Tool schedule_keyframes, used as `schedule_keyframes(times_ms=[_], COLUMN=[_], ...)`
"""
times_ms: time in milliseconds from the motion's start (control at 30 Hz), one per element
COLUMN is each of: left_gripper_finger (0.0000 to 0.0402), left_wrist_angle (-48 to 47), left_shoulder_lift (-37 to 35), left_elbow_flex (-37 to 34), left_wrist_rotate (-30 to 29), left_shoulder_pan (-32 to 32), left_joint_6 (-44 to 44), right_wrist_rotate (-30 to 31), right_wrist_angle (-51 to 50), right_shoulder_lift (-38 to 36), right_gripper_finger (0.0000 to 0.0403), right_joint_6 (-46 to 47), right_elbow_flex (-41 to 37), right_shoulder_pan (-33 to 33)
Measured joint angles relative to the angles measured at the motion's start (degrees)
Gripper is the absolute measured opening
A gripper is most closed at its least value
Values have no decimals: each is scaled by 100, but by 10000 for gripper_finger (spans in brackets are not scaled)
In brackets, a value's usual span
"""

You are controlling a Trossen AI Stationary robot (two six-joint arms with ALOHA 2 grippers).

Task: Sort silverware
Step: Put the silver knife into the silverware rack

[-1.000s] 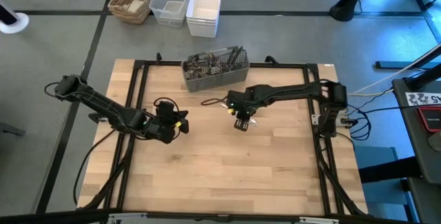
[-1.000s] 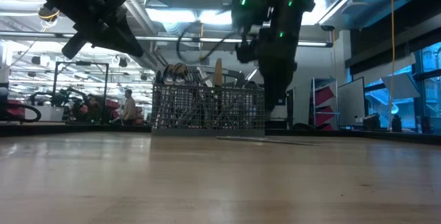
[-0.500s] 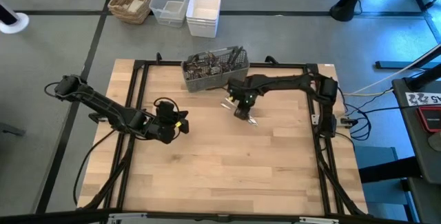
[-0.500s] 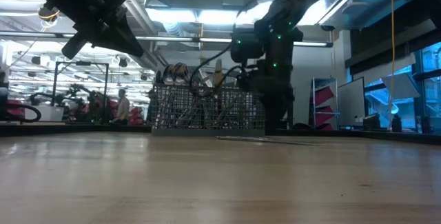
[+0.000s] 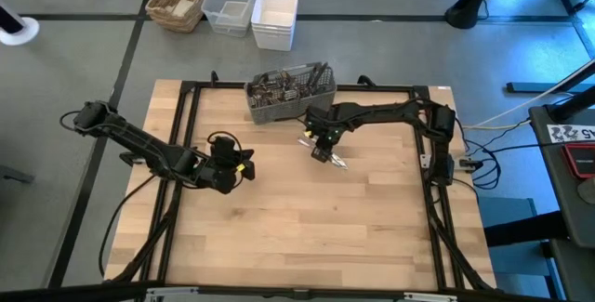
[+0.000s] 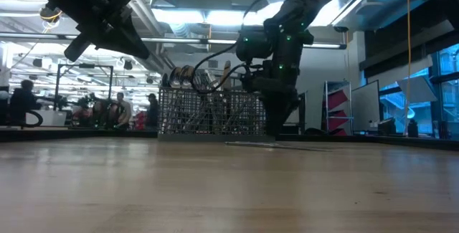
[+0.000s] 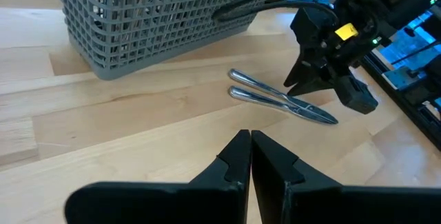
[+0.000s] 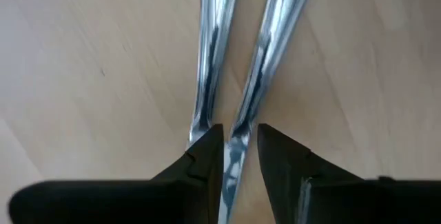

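bright ceiling lights (image 6: 190, 16) glare; close silverware (image 8: 258, 58) blurred.

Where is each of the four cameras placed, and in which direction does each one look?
High view: above, straight down on the table; both arms show.
Low view: at table-top height, level towards the mesh caddy; the arms enter from above.
Left wrist view: past the shut left gripper towards caddy and right gripper.
Right wrist view: close, down past its own fingers on two table knives.
Shared: the knives appear in both wrist views.

Two glossy, mirror-smooth metal knives (image 7: 282, 100) lie beneath the matt black right gripper (image 7: 324, 79), on pale, smooth wood table (image 5: 307, 218); grey mesh caddy (image 7: 158, 17) behind.
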Motion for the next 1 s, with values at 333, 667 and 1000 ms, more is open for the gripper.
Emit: schedule_keyframes(times_ms=[333,667,1000], left_gripper_finger=[5,5,5], left_wrist_angle=[-2,-9,-8], left_shoulder_lift=[0,0,2], left_elbow_flex=[0,0,0], left_wrist_rotate=[0,0,-2], left_shoulder_pan=[0,-2,-2], left_joint_6=[2,113,152], right_wrist_rotate=[138,165,296], right_wrist_angle=[255,503,539], right_shoulder_lift=[4,-9,115], right_gripper_finger=[92,92,31], right_joint_6=[21,165,152], right_elbow_flex=[-335,-576,-567], right_shoulder_pan=[1,2,7])
